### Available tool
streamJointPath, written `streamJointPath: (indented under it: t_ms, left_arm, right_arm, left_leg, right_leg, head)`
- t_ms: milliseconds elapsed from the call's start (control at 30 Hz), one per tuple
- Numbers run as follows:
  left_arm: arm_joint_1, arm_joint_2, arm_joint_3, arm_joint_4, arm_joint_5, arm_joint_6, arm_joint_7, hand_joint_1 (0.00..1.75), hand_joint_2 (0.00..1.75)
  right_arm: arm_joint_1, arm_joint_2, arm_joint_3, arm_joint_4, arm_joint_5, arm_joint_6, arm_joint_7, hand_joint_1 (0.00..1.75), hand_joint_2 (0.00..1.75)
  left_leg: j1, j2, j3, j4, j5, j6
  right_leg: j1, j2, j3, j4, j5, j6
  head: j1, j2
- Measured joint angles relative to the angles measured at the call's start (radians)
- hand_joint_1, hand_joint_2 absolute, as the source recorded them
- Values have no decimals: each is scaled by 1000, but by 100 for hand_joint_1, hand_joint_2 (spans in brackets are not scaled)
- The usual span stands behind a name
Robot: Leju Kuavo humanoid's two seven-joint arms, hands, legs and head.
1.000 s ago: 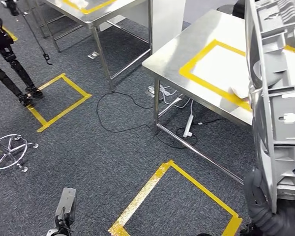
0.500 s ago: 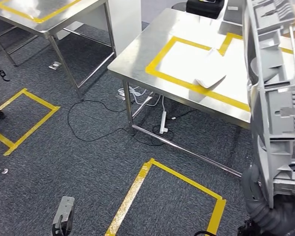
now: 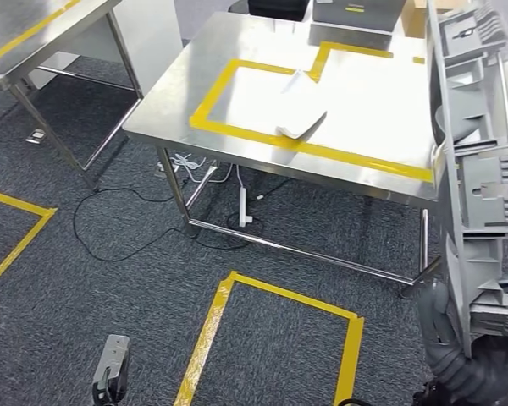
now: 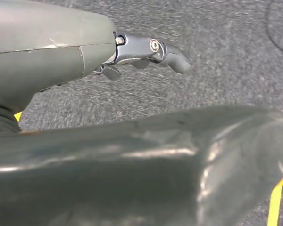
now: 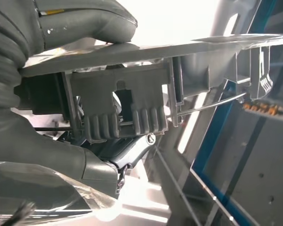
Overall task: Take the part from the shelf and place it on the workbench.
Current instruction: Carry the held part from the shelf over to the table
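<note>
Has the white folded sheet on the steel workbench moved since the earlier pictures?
No. The white folded sheet lies at the same yellow tape line; the camera turned.

Large grey ribbed plastic part stood upright at right, gripped low by right hand, steel workbench ahead, white folded sheet on it, power strip underneath.

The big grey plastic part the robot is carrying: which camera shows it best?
The head view: the grey part stands tall there, ribs and pockets visible, with the right hand gripping its lower end. The right wrist view shows a close stretch of its edge and ribbed clips. The left wrist view looks at carpet.
</note>
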Motion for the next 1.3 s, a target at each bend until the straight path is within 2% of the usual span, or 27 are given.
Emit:
streamJointPath:
  t_ms: [67,100,133,167,200,233,300,333,400,500,567,633,667,700,733,800,833,900,1000,1033,1067,1100,1133,1167,1200,1233,1300]
  left_arm:
    - [-1,0,3,0,1,5,18,0,0]
    - [1,0,5,0,1,7,27,0,0]
    - [4,0,6,0,2,9,32,0,0]
    - [6,0,7,1,2,11,33,0,0]
    - [7,-1,8,1,2,13,29,0,0]
    - [6,-1,8,1,2,17,25,0,0]
    - [3,-1,11,1,2,25,16,0,0]
    - [2,0,12,1,2,29,14,0,0]
    - [0,-1,14,1,2,35,9,0,0]
    - [-1,-5,16,1,3,42,-2,0,0]
    - [-1,-8,21,1,6,43,-12,0,0]
    - [0,-9,27,1,8,43,-17,0,0]
    - [2,-10,29,1,8,43,-18,0,0]
    - [2,-10,31,1,8,43,-18,0,0]
    - [3,-11,32,1,8,43,-18,0,0]
    - [3,-12,33,1,8,43,-18,0,0]
    - [3,-13,34,1,8,43,-18,0,0]
    - [2,-13,36,1,8,43,-18,0,0]
    - [0,-14,37,0,8,43,-19,0,0]
    - [-2,-14,38,0,9,43,-19,0,0]
    - [-3,-14,38,-1,9,43,-20,0,0]
    - [-3,-14,38,-1,9,43,-20,0,0]
    - [-2,-14,38,-1,9,43,-20,0,0]
    - [1,-14,39,0,9,43,-20,0,0]
    - [3,-14,39,0,9,42,-20,0,0]
    - [5,-14,39,0,9,40,-20,0,0]
    - [6,-12,39,0,9,35,-20,0,0]
  right_arm:
    - [-2,0,0,0,-2,0,2,175,175]
    - [-3,0,0,1,-2,0,4,175,175]
    - [-3,0,0,1,-2,0,5,175,175]
    - [-3,0,-1,2,-1,0,5,175,175]
    - [-3,0,-1,3,0,0,4,175,175]
    - [-2,0,-2,3,2,0,2,175,175]
    - [-2,0,-3,3,1,0,-1,175,175]
    - [-2,0,-3,3,1,0,-1,175,175]
    - [-2,0,-3,5,2,0,3,175,175]
    - [0,0,-3,8,7,0,10,175,175]
    - [-1,0,-2,9,12,0,11,175,175]
    - [-2,0,-2,11,16,0,12,175,175]
    - [-1,0,-2,12,16,0,12,175,175]
    - [0,0,-3,14,16,0,13,175,175]
    - [1,0,-3,16,16,0,14,175,175]
    - [1,0,-3,17,16,0,14,175,175]
    - [0,0,-3,18,16,0,14,175,175]
    - [0,0,-2,19,16,0,14,175,175]
    - [2,0,-3,19,16,0,14,175,175]
    - [2,0,-4,19,16,0,14,175,175]
    - [2,0,-3,19,17,0,14,175,175]
    - [1,0,-3,19,17,0,14,175,175]
    - [1,0,-2,19,17,0,14,175,175]
    - [2,0,-2,20,17,0,14,175,175]
    - [2,0,-2,20,16,0,14,175,175]
    - [2,0,-2,21,16,0,14,175,175]
    - [2,0,-2,21,16,0,14,175,175]
  left_leg:
    - [4,-53,-40,94,-56,-6]
    - [5,-71,-73,166,-89,-6]
    - [5,-79,-106,233,-114,-6]
    - [4,-82,-129,275,-121,-5]
    - [3,-83,-136,278,-105,-2]
    - [3,-85,-125,242,-71,2]
    - [-1,-94,-75,110,9,16]
    - [-3,-99,-53,53,29,20]
    - [-7,-105,-36,5,33,24]
    - [-2,-102,-28,-14,34,32]
    - [3,-97,-19,-24,35,41]
    - [3,-92,-14,-24,30,45]
    - [3,-90,-10,-24,26,44]
    - [3,-88,-3,-24,21,43]
    - [4,-87,6,-24,14,40]
    - [5,-85,28,-24,-3,32]
    - [4,-85,36,-23,-12,26]
    - [1,-83,44,-23,-26,14]
    - [3,-78,57,-23,-41,-4]
    - [3,-78,50,2,-53,-8]
    - [4,-80,26,52,-72,-12]
    - [4,-82,-14,125,-94,-14]
    - [4,-82,-65,205,-115,-16]
    - [4,-83,-114,269,-122,-16]
    - [3,-84,-149,298,-109,-13]
    - [2,-84,-165,287,-72,-9]
    - [-6,-87,-152,175,42,8]
  right_leg:
    - [-4,21,2,-2,2,-11]
    - [-4,31,1,-1,2,-14]
    - [-2,42,2,-1,2,-17]
    - [-1,53,2,0,2,-18]
    - [1,62,4,1,1,-20]
    - [2,71,6,2,0,-20]
    - [4,83,12,3,-3,-18]
    - [6,88,11,4,-5,-15]
    - [6,92,6,5,-7,-5]
    - [4,85,-4,14,-18,12]
    - [3,61,-46,92,-57,22]
    - [0,42,-125,231,-109,31]
    - [-2,39,-157,282,-118,36]
    - [-4,37,-172,298,-106,39]
    - [-7,34,-163,268,-74,41]
    - [-9,24,-100,134,4,43]
    - [-8,19,-66,71,22,40]
    - [-3,16,-32,21,15,26]
    - [-2,24,-17,16,-1,-1]
    - [-4,26,-8,14,-7,-9]
    - [-6,27,3,12,-13,-15]
    - [-6,28,13,11,-22,-19]
    - [-6,30,23,11,-31,-22]
    - [-4,33,35,11,-40,-23]
    - [-3,37,48,11,-49,-23]
    - [-2,41,62,11,-59,-22]
    - [0,48,89,10,-83,-19]
  head:
    - [-5,0]
    - [-7,0]
    - [-7,0]
    - [-8,0]
    - [-8,0]
    - [-8,0]
    - [-7,0]
    - [-7,0]
    - [-6,0]
    - [-5,0]
    - [1,0]
    - [6,0]
    - [6,0]
    - [6,0]
    - [6,0]
    - [6,0]
    - [7,0]
    - [4,0]
    - [-1,0]
    - [-3,0]
    - [-7,0]
    - [-11,0]
    - [-12,0]
    - [-13,0]
    - [-12,0]
    - [-13,0]
    - [-12,0]
